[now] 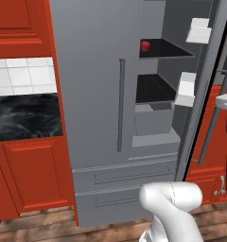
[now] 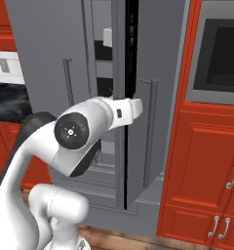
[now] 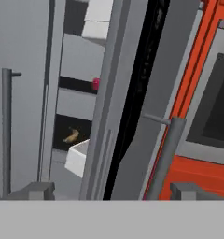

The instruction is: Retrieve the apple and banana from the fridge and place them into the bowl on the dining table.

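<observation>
The left base view looks forward and slightly down from behind the arm at the fridge, facing its shut left door and the open right half's shelves. The right base view faces the same fridge from the other side, edge-on to its open door. The hand view sits close to that door's edge, sharing the shelves inside.

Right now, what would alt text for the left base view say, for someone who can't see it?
A grey fridge stands with its right door swung open, showing a red apple at the front of a black upper shelf. Red cabinets flank it, and the robot's white arm rises at the lower right.
</observation>
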